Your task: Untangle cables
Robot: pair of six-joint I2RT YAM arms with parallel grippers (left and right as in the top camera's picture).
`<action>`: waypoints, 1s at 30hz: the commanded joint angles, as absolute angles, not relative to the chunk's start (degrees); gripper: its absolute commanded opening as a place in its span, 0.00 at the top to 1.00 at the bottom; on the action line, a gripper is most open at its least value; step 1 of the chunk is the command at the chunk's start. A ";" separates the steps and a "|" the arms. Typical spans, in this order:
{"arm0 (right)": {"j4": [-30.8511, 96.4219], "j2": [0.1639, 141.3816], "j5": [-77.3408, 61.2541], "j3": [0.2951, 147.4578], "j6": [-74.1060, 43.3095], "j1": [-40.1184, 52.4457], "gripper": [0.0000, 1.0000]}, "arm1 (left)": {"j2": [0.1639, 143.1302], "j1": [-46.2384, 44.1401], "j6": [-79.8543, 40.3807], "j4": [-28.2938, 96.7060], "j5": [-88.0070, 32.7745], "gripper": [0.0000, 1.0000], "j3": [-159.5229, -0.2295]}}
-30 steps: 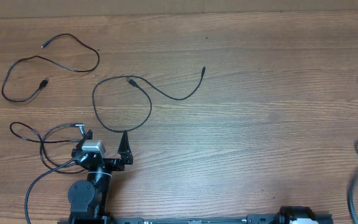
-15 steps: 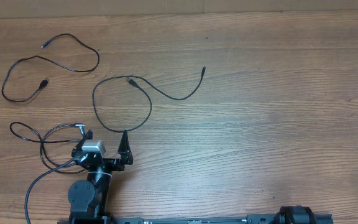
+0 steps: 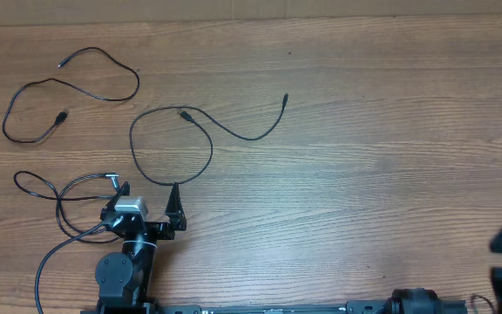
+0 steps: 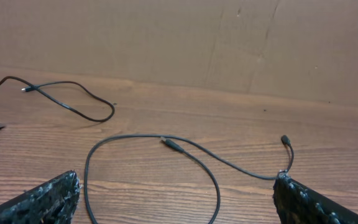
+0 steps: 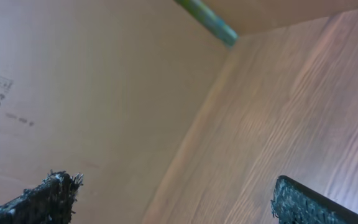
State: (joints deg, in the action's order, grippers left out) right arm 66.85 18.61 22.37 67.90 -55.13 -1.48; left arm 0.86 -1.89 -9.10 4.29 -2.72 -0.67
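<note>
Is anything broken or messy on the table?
Nothing looks broken or spilled. The top-left cable, middle cable and lower-left cable lie apart. Only oddity: the middle cable curls into a loop and nearly meets itself at one plug end. The lower-left cable's silvery tip sits close to the open left gripper.

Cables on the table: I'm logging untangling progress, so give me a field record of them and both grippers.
upper-left cable: lies alone, uncrossed
middle cable: one open loop, clear of the others
silver-tipped cable: loose loops, lower left of overhead view
left gripper: open, empty, at middle cable's loop
right gripper: open, empty, at overhead view's right edge
</note>
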 commanded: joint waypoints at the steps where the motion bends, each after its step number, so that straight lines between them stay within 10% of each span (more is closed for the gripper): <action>1: 61.43 16.16 19.31 59.27 -55.02 -1.23 0.00 | 0.25 -2.02 -9.87 4.25 -2.35 0.00 -0.25; 15: 18.96 2.98 7.73 22.04 -41.52 1.26 0.00 | 0.25 -2.02 -9.87 4.25 -2.35 0.00 -0.25; 30: 0.25 1.04 5.82 4.56 -41.47 -2.11 0.00 | 0.25 -2.02 -9.87 4.25 -2.35 0.01 -0.25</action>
State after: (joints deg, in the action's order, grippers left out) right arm 1.10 2.46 6.44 6.24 -42.41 -1.85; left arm 0.86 -1.89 -9.10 4.27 -2.72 -0.60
